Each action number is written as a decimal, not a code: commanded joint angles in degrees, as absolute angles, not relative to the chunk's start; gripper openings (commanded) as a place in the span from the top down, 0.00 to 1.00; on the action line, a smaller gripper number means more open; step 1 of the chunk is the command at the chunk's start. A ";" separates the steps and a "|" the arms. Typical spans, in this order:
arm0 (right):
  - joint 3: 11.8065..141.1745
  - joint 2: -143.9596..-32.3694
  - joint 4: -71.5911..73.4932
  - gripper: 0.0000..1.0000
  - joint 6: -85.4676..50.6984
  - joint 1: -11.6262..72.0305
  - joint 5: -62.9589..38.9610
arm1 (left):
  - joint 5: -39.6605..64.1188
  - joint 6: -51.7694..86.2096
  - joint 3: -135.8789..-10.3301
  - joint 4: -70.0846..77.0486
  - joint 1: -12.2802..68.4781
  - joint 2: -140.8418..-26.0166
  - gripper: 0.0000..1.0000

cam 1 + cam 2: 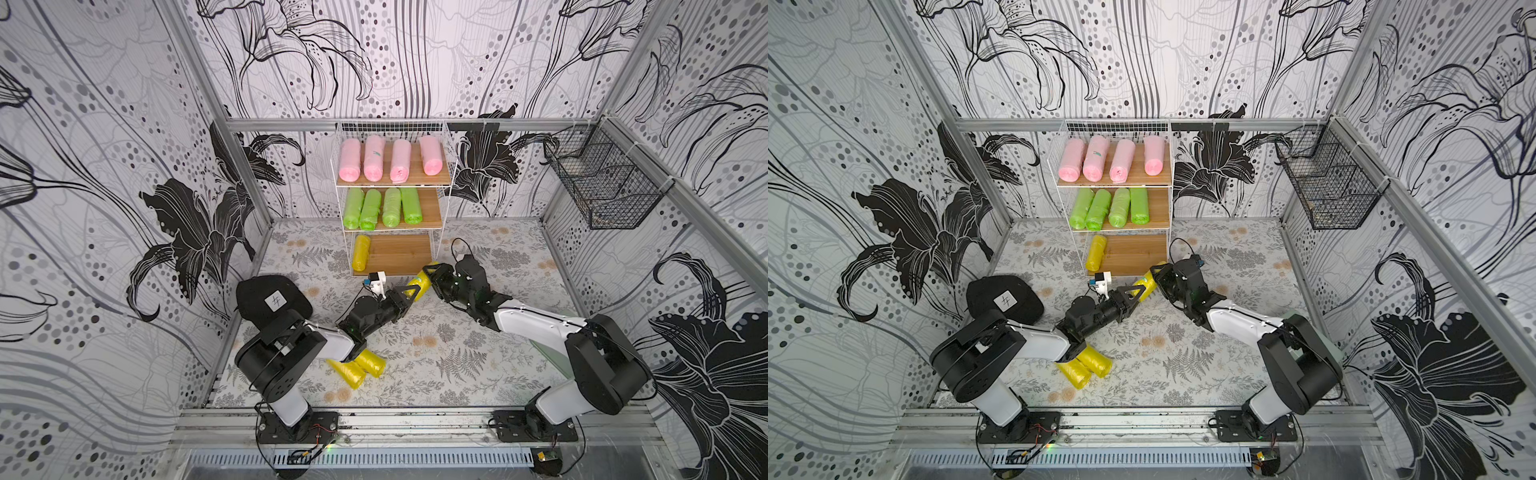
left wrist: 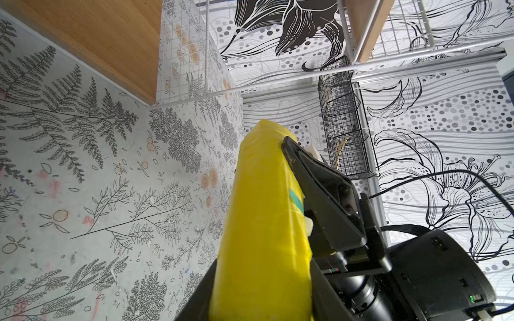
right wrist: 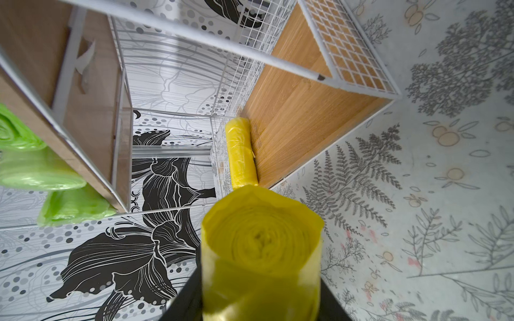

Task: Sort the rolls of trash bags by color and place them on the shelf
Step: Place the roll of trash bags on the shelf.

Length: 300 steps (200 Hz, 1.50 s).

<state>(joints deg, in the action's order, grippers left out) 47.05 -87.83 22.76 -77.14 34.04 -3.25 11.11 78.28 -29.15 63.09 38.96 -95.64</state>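
Yellow roll [image 1: 421, 283] between left end effector [image 1: 411, 294] and right end effector [image 1: 432, 275]

Bright, even light; edges bow; nearest yellow roll [image 3: 261, 250] blurs.

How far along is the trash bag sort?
Done: four pink rolls on the top board, four green rolls on the middle board, one yellow roll on the bottom board. In hand: a second yellow roll gripped by both left gripper and right gripper, just in front of the shelf. Left: two yellow rolls on the table.
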 commanded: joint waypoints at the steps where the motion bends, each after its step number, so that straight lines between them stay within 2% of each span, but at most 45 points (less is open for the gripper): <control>1: 48.95 -87.67 24.39 0.49 -77.18 34.78 -5.06 | 9.51 78.50 -29.91 67.07 39.20 -96.16 0.69; 23: 49.11 -87.37 23.29 0.39 -76.43 34.72 -4.76 | 7.93 78.82 -28.94 68.54 39.19 -96.20 0.77; 53: 49.70 -86.89 20.99 0.20 -75.32 34.72 -4.05 | 5.62 79.72 -27.80 70.43 39.20 -96.29 0.82; 100: 49.22 -85.24 17.54 0.06 -73.90 34.72 -1.85 | -0.13 79.63 -25.50 70.61 39.11 -95.30 0.87; 121: 48.13 -83.33 16.22 0.06 -73.13 34.44 -0.08 | -2.87 78.79 -24.49 70.39 38.85 -94.79 0.87; 126: 47.85 -82.80 15.95 0.01 -72.89 34.29 0.18 | -3.56 78.60 -24.23 70.27 38.69 -94.59 0.87; 185: 46.01 -75.61 9.71 0.00 -66.75 31.84 3.60 | -10.80 68.83 -26.75 61.84 35.15 -93.35 0.87; 222: 43.94 -73.39 9.23 0.00 -65.81 30.59 3.09 | -11.64 63.63 -31.71 55.86 31.96 -95.93 0.87; 300: 40.63 -71.63 10.87 0.00 -65.92 28.26 0.56 | -20.17 49.38 -42.60 40.58 31.48 -98.62 0.87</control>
